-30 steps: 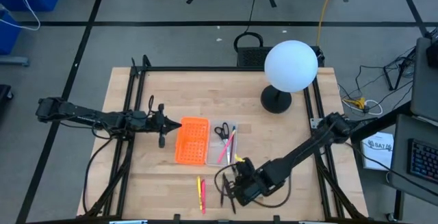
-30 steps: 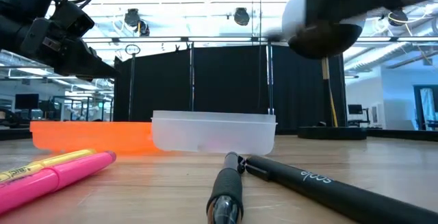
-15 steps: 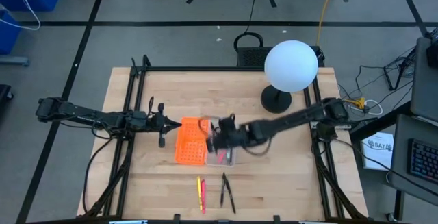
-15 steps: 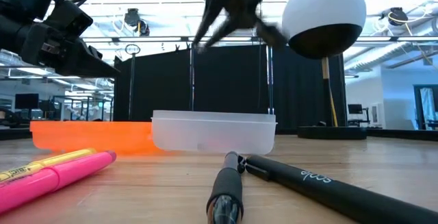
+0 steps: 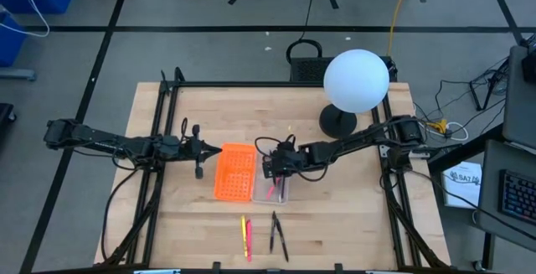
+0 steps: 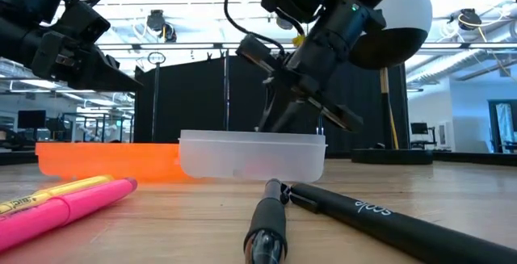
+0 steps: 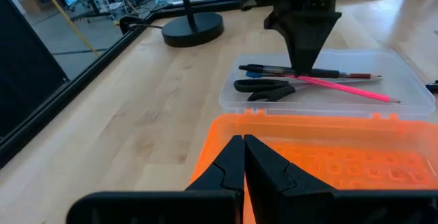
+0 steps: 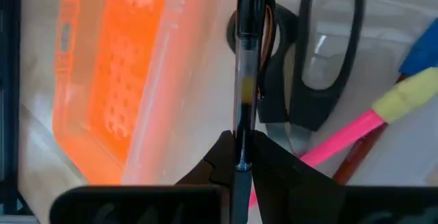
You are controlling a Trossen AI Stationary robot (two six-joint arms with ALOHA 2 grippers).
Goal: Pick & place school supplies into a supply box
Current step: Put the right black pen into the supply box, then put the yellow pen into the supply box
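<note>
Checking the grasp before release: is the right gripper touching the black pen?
Touching. The right wrist view shows the right gripper with its fingers shut on the black pen, above the supply box.

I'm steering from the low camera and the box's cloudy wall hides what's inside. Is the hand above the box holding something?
Observer: Yes. The right hand is shut on a black pen, just over the supply box.
Operator: Is anything in the box already?
Observer: Yes: scissors and a pink pencil lie in it.
Operator: Where's the other hand?
Observer: The left hand is shut and empty, at the orange tray's edge, on the side away from the box.
</note>
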